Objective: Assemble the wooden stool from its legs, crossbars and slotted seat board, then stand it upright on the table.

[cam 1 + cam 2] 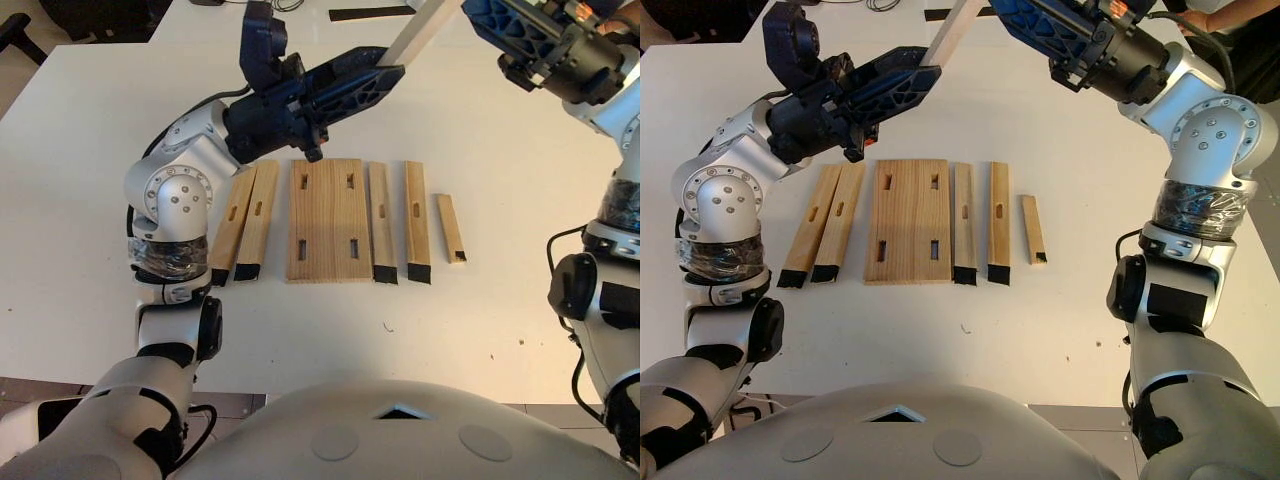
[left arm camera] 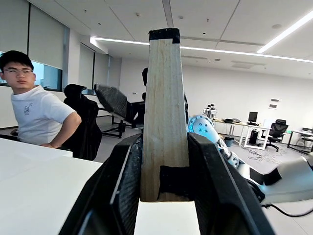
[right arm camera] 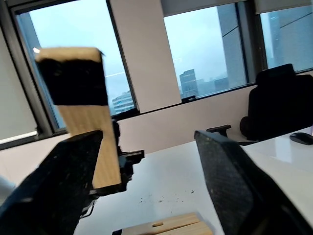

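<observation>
The slotted seat board (image 1: 327,220) lies flat at the table's middle. Two legs (image 1: 245,222) lie at its left, two more (image 1: 398,222) at its right, all with black-taped ends. A short crossbar (image 1: 451,228) lies farthest right. My left gripper (image 1: 385,75) hangs above the board's far edge, shut on a wooden bar (image 1: 415,38) that slants up and away to the right. In the left wrist view this bar (image 2: 164,112) stands between the fingers (image 2: 122,191). My right gripper (image 1: 480,15) is open at the bar's taped upper end (image 3: 85,117), which rests beside one finger (image 3: 58,186).
The white table (image 1: 100,150) has bare room in front of the parts and on the far left. A black strip (image 1: 370,12) lies at the far edge. Both arms meet above the table's far half.
</observation>
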